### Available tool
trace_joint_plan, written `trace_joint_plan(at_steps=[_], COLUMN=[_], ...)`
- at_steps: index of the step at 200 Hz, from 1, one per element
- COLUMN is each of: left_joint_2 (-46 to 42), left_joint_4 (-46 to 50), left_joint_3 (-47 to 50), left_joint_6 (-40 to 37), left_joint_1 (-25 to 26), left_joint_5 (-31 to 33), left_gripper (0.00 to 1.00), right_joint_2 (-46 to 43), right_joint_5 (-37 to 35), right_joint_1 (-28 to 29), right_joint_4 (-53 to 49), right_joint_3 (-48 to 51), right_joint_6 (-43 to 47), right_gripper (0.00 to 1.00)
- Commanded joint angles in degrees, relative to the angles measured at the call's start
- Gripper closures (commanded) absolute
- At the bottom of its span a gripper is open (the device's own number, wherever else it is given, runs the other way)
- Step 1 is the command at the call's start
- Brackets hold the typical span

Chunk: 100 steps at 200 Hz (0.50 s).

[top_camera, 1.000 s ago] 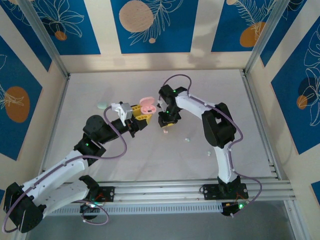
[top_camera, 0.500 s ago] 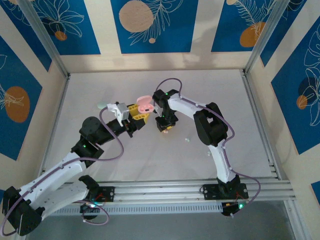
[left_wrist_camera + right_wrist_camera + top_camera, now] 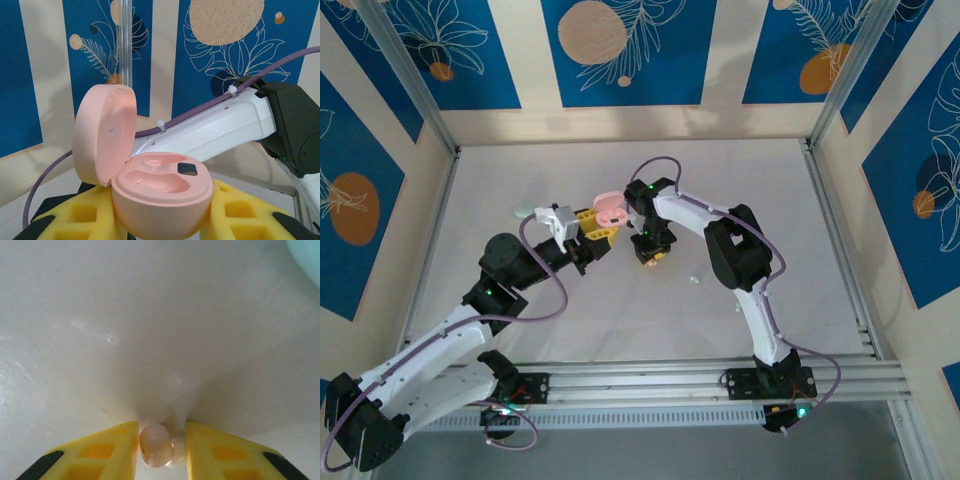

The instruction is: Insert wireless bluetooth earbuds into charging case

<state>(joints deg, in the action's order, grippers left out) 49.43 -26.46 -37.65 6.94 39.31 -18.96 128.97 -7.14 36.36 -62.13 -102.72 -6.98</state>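
Bright, even light washes the white table [image 3: 100,315]; a soft grey shadow spreads just beyond my yellow fingers [image 3: 100,450], themselves slightly blurred.

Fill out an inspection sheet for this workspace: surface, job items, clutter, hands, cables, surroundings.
Surface: white tabletop, no spills seen.
Job's things: open pink oval plastic charging case, wells empty; pinkish-white earbud on the table; tiny mint earbud and tiny pale earbud lying loose.
Clutter: pale mint oval case at the far left.
Hands: left hand shut on the pink case; right hand has its pads flanking the pinkish-white earbud, firm grip unclear.
Cables: purple cables loop along both arms.
Surroundings: blue leaf-print wall panels, aluminium frame posts.
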Motion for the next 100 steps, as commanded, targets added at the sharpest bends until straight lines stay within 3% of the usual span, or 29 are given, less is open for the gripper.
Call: trace_joint_plan(at_steps=[1,68,100], left_joint_2=[-0.66,-0.47,-0.47], left_joint_4=[-0.74,-0.77,-0.70], left_joint_3=[-0.01,-0.17,-0.09], left_joint_6=[-0.30,-0.17,-0.06], left_joint_1=[0.76,0.76,0.69], left_joint_5=[0.68,0.59,0.94], left_gripper=[0.68,0.68,0.68], right_joint_2=[1.72,1.93,-3.20], right_joint_5=[0.47,-0.01,6.20], right_joint_1=[0.90,0.91,-1.49], right_joint_4=[-2.05,-2.13,0.04], right_joint_3=[-1.09,-1.90,-0.19], right_joint_6=[0.40,-1.02,-4.09], right_gripper=[0.70,0.77,0.78])
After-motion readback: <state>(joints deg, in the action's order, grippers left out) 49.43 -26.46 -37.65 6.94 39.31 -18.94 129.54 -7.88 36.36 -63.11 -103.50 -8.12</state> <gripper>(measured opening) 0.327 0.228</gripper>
